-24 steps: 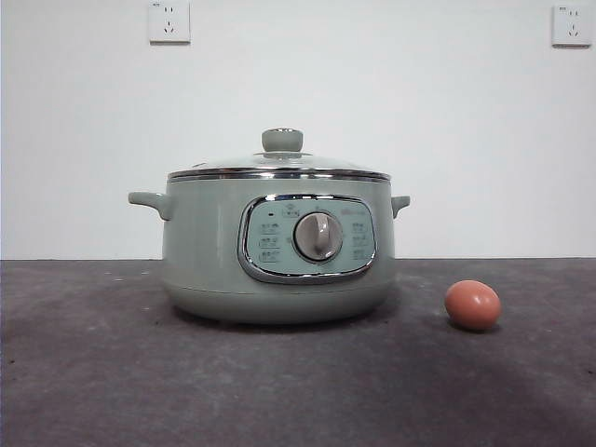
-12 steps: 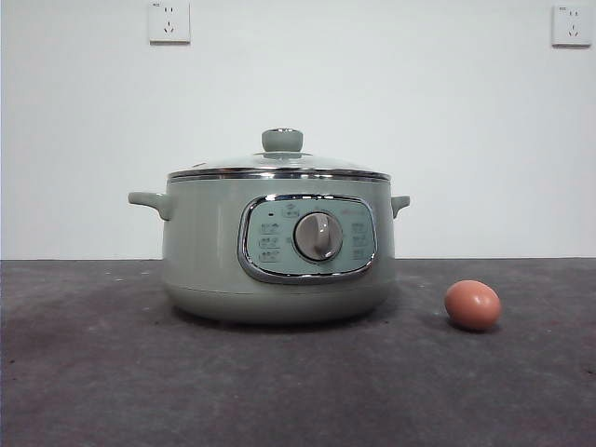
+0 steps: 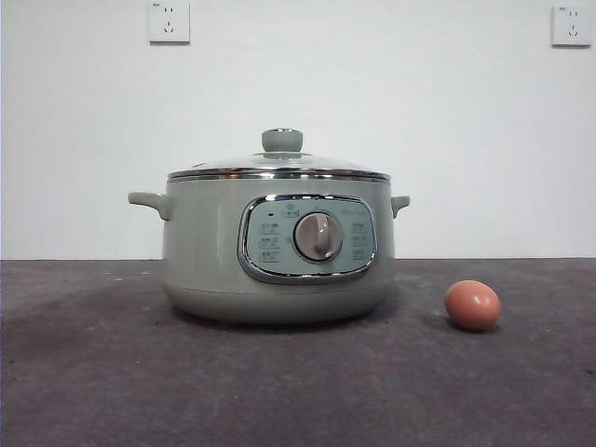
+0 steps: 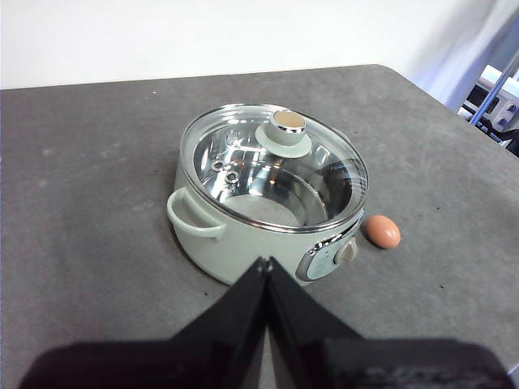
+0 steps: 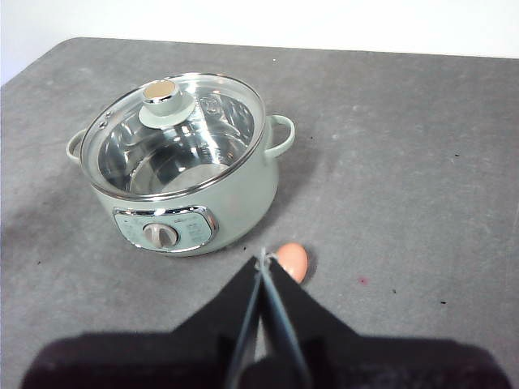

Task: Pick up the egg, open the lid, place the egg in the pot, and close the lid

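From where I sit, nothing of the task is done yet: the pot (image 3: 277, 247) stands mid-table with the lid (image 3: 279, 164) seated square on its rim, and the egg (image 3: 472, 304) lies on the dark table (image 3: 93, 372) at about the pot's 4 o'clock in the front view, near it but clearly apart. Through the glass I see only bare steel inside.

Both arms hang high above the table. The left gripper (image 4: 266, 267) has its jaws pressed together, tips meeting in a point, aimed at the pot's near wall with one side handle (image 4: 193, 219) just beyond. The right gripper (image 5: 263, 263) is likewise closed tight (a thin seam between the jaws, no more), and its tips sit right over the egg's edge (image 5: 293, 261) in its own view, though well above it, I judge.

So the step in hand is the first one, picking up the egg, and I'd give it to the right arm. That calls for spreading the jaws, coming down so they straddle the egg's short axis, and closing gently, since a smooth oval will squirt sideways under an off-centre pinch. The left arm looks placed to take the knob (image 4: 288, 128) afterwards.
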